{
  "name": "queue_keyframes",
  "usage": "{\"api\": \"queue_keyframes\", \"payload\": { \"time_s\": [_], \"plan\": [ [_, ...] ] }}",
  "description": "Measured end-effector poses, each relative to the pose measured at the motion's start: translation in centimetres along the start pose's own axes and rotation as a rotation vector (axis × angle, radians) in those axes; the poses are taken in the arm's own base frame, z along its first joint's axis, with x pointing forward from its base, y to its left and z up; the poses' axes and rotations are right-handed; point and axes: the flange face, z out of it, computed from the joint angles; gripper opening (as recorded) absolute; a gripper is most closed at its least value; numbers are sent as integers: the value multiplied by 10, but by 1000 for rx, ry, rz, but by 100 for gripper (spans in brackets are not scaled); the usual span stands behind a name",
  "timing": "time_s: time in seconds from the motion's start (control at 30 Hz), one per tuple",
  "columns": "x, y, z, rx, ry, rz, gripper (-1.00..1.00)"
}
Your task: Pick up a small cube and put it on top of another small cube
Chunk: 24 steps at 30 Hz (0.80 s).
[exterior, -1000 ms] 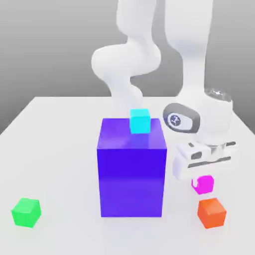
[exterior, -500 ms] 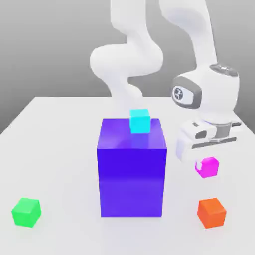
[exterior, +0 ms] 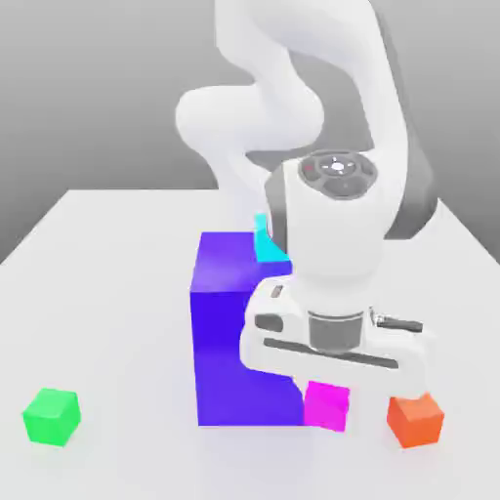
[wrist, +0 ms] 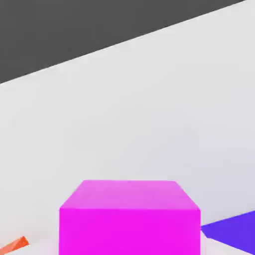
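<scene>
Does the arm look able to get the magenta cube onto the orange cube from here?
Probably yes. The magenta cube hangs under the end effector, just to the exterior view's left of the orange cube, whose top looks bare.

The table [exterior: 107, 254] is seen from in front and slightly above in the exterior view, at a moderate distance. In the hand view, the small cube [wrist: 129, 216] is seen very close. Shared between both views are that cube [exterior: 326, 405], the blue-violet block [exterior: 229, 332] and the orange cube [exterior: 415, 420].
</scene>
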Motion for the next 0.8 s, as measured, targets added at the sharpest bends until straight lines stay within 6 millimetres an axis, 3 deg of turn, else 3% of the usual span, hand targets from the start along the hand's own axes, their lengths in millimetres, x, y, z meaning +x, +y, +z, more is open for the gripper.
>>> {"api": "queue_keyframes", "payload": {
  "time_s": [0.23, 0.47, 0.53, 0.67, 0.7, 0.8],
  "plan": [
    [129, 45, -18, 36, 17, 453, -100],
    [240, 127, -34, 68, 32, 910, -100],
    [257, 149, -33, 78, 39, 1008, -100],
    [265, 153, 11, 83, 42, 1041, -100],
    [265, 153, 22, 83, 43, 1042, 100],
    [265, 153, 22, 83, 43, 1042, 100]
  ]
}}
